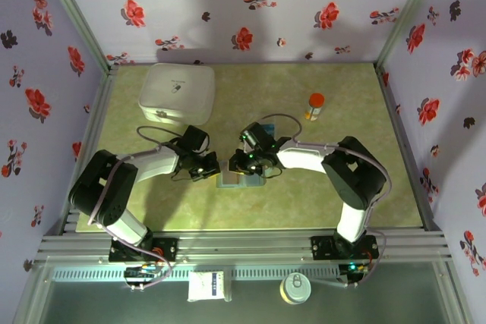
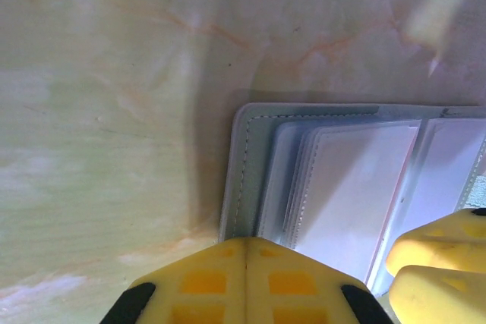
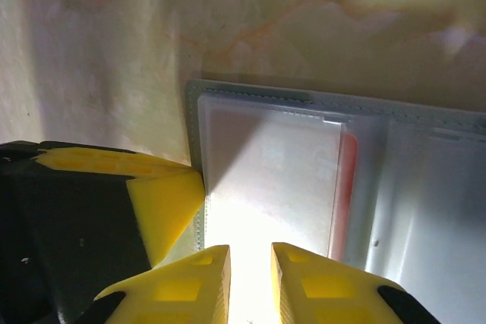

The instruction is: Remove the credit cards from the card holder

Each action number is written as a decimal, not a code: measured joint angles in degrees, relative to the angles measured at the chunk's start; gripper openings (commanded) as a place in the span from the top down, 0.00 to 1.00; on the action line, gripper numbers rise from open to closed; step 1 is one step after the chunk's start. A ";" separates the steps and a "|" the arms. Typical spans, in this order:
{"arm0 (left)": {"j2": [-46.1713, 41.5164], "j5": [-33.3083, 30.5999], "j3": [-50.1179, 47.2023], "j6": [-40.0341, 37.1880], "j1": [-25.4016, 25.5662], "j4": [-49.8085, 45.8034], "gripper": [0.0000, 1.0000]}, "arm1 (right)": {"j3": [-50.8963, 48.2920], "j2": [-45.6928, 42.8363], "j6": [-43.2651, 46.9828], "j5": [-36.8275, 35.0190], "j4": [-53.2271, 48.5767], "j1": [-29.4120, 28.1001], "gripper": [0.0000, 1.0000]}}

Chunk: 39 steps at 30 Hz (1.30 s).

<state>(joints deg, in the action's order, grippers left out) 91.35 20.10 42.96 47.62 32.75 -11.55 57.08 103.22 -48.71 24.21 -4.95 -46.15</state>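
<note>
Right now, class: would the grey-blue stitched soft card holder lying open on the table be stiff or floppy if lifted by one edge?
Probably floppy: the grey-blue card holder lies open in two stitched panels, so a lifted edge would likely sag. Probably light, being thin. Its glossy clear sleeves may slip.

Slate grey-blue card holder [image 3: 243,90], red-orange credit card [image 3: 346,187], marbled pale-green table [image 2: 114,111]

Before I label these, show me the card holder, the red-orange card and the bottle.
card holder [image 2: 241,187]: left wrist view, stitched border.
red-orange card [image 3: 346,187]: right wrist view, exposed edge.
bottle [image 1: 316,99]: top view, orange cap.
</note>
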 measured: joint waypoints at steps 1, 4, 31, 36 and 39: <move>0.04 0.00 0.00 0.00 0.00 0.00 1.00 | 0.02 0.26 0.00 -0.02 -0.04 -0.02 0.78; 0.22 0.00 0.00 0.02 0.00 0.02 1.00 | 0.13 0.83 0.02 -0.24 -0.50 -0.04 0.77; 0.92 -0.20 0.96 -0.39 0.04 -0.70 1.00 | -0.20 -0.15 1.75 -4.87 -5.53 0.52 0.76; -0.90 -0.63 1.55 0.02 0.04 -1.36 0.98 | -1.90 -0.59 1.62 -3.85 -3.02 1.14 0.77; -2.38 -0.59 2.49 0.26 0.31 -1.36 0.95 | -3.69 -1.09 1.09 -2.45 -0.39 1.86 0.77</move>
<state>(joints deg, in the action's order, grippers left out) 88.97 19.51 45.45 47.88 33.06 -12.91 53.39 102.13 -47.62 21.76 -5.34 -44.29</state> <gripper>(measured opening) 0.048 0.233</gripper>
